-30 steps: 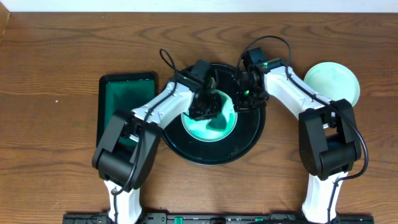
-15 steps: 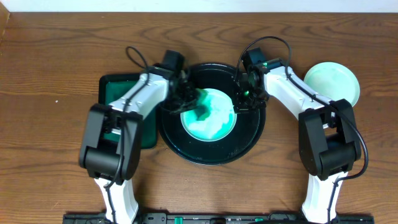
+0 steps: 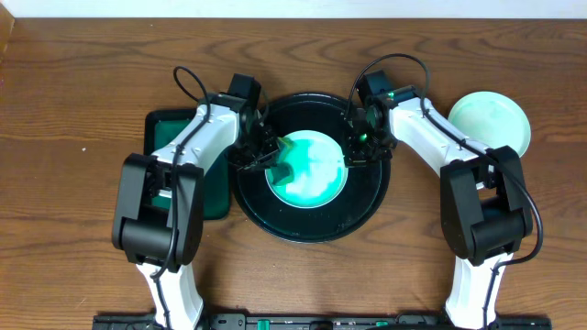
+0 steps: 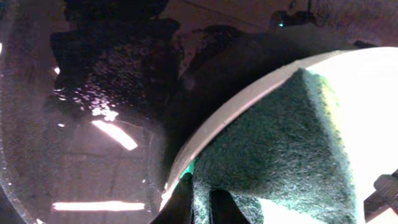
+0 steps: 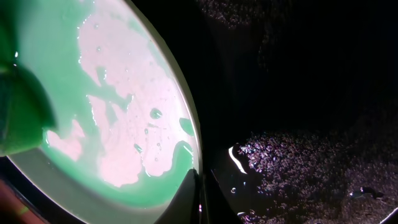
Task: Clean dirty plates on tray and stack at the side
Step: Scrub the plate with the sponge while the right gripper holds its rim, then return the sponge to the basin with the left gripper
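Note:
A wet plate (image 3: 312, 170) lies on the round black tray (image 3: 367, 206). My left gripper (image 3: 271, 156) is shut on a dark green sponge (image 3: 288, 163) at the plate's left rim. In the left wrist view the sponge (image 4: 280, 149) rests over the plate's rim (image 4: 242, 102), pinched between my fingertips (image 4: 200, 208). My right gripper (image 3: 354, 149) is shut on the plate's right rim. The right wrist view shows that gripper (image 5: 202, 199) pinching the wet plate (image 5: 118, 118). A pale mint plate (image 3: 491, 124) lies on the wood table at the far right.
A rectangular dark-green tray (image 3: 174, 137) lies left of the black tray, partly under my left arm. The black tray's wet floor shows in both wrist views (image 4: 93, 124) (image 5: 298, 124). Cables loop above both wrists.
My left gripper has dragged the sponge from the plate's middle to its left rim. More pale plate surface shows. The right gripper has not moved.

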Tool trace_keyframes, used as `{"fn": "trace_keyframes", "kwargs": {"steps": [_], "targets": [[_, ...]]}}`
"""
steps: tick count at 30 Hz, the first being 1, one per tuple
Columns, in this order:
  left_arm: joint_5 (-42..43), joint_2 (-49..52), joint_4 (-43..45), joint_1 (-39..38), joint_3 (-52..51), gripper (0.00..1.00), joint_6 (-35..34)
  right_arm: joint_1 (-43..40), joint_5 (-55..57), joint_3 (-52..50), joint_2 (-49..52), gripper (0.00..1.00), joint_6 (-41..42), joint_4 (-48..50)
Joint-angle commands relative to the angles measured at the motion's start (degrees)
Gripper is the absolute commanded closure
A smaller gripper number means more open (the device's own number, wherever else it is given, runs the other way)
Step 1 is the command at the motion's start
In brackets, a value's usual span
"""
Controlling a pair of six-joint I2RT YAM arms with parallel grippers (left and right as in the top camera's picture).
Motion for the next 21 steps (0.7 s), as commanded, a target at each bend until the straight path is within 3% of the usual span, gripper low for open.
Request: {"fn": "trace_keyframes", "kwargs": {"steps": [1,6,12,14,21], "targets": [[0.4,1.6,-0.7,-2.5,-0.6,0.93,3.5,0.2,0.8,0.1,-1.7,0.99,0.6,-0.4],[7.5,0.9,-1.0,-4.5,2.6,0.93,4.5,0.2,0.8,0.1,-1.7,0.99,0.6,-0.5],[7.0,-4.0,-1.1,-4.5,3.9,0.93,4.5,0.2,0.8,0.1,-1.7,0.99,0.6,-0.3],[4.1,-6.3,-1.9,-4.5,3.9,0.93,4.5,0.2,0.8,0.1,-1.7,0.99,0.0,0.0],[-18.8,-13.4,-11.1,-4.5,3.9,0.93,3.1,0.2,0.9,0.3,-3.5,0.98,-3.0,2.3]]}}
